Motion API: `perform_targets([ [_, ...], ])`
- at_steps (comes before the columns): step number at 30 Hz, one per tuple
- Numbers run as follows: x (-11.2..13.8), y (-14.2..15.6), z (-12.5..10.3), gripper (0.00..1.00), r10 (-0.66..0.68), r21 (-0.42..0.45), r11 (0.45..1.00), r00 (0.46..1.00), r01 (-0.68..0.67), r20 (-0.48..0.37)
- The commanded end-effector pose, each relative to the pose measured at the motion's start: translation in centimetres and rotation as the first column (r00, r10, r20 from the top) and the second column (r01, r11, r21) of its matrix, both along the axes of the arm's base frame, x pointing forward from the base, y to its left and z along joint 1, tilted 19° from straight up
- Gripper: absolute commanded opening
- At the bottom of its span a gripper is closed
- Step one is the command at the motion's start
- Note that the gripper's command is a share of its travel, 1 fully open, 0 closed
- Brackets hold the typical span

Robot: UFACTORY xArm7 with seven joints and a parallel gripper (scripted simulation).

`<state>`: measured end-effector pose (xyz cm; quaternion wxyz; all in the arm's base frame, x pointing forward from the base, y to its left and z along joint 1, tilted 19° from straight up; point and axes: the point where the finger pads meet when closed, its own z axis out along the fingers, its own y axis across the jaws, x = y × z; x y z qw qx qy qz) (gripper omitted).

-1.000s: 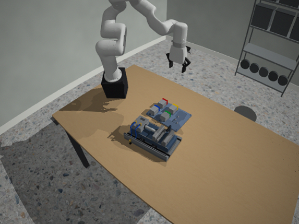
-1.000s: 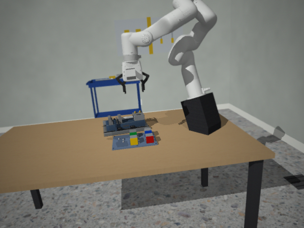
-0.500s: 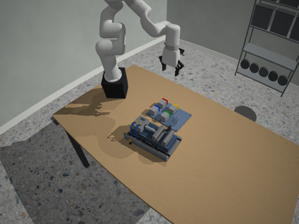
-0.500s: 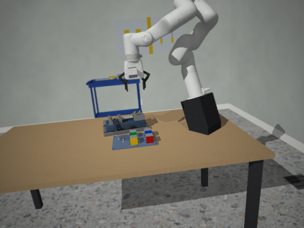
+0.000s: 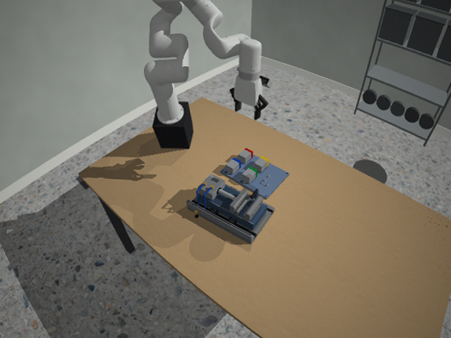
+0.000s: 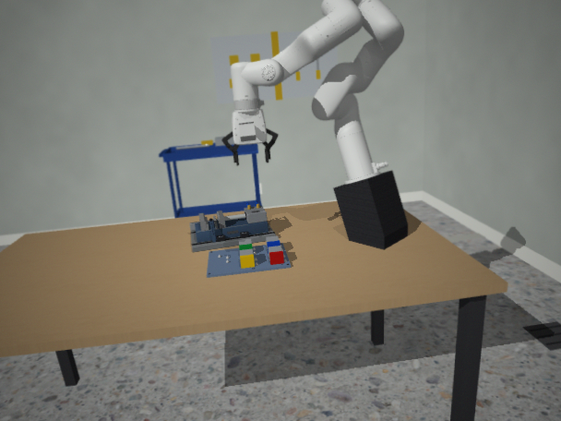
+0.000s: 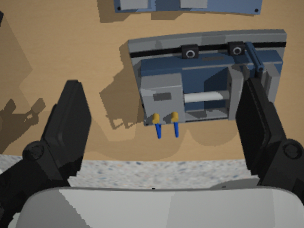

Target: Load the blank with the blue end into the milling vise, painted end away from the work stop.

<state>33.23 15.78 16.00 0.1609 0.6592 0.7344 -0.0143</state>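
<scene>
Claw [image 6: 252, 157] spread wide and holding nothing, high above the vise [image 5: 232, 206]. Blue-ended blank [image 5: 233, 165] on the plate [image 5: 272, 181], among three others.

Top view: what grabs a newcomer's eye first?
The white arm rising from its black pedestal at the table's far corner, its open gripper hanging high and holding nothing. Mid-table, four grey blanks with red, yellow, blue and green ends sit on the infeed plate, right beside the blue-grey vise.
</scene>
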Motion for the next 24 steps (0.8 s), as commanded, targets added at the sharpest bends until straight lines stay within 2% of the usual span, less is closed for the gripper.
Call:
perform_targets([
  [1, 0.1, 0.1, 0.2, 1.00, 0.004, 0.001, 1.000, 1.000, -0.004, 0.003],
  [24, 0.2, 1.2, -0.1, 1.00, 0.004, 0.001, 1.000, 1.000, -0.004, 0.003],
])
